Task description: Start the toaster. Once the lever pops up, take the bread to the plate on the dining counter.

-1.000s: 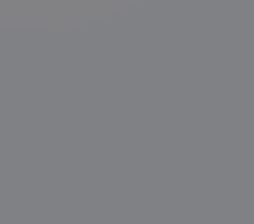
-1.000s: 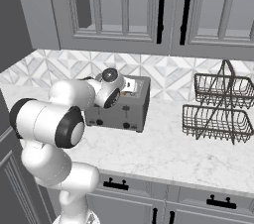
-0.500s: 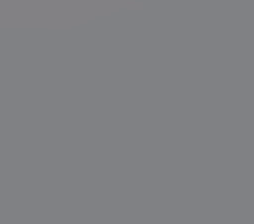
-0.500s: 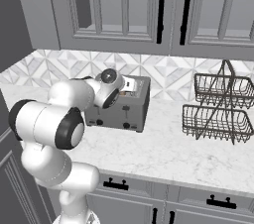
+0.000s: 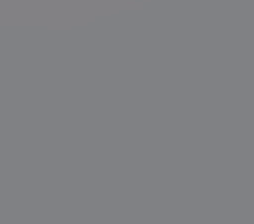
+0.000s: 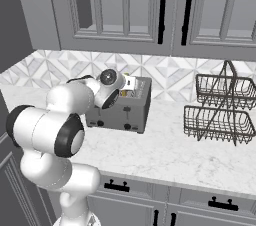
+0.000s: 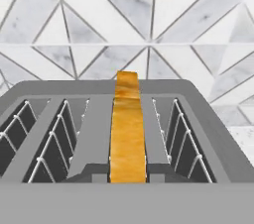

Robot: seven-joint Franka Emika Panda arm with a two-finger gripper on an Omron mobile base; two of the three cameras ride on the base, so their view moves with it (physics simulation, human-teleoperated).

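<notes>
A grey toaster (image 6: 122, 107) stands on the white counter against the tiled wall. In the hand view its top (image 7: 198, 119) is very close, and a golden-orange slice of bread (image 7: 128, 134) stands upright in the narrow middle slot, its top edge just above the rim. The wide wire-lined slots on either side hold nothing. My gripper (image 6: 131, 86) hangs right at the toaster's top near its middle, and its fingers are too small and hidden to read. The plate and the dining counter are out of view.
A two-tier dark wire basket rack (image 6: 220, 110) stands on the marble counter (image 6: 165, 150) right of the toaster. Grey wall cabinets (image 6: 150, 10) hang low above it. My own arm's elbow (image 6: 50, 130) bulks at the front left. A flat grey surface fills the left base view.
The hand has shifted very slightly over the toaster's top. The toaster, bread and basket rack have stayed put.
</notes>
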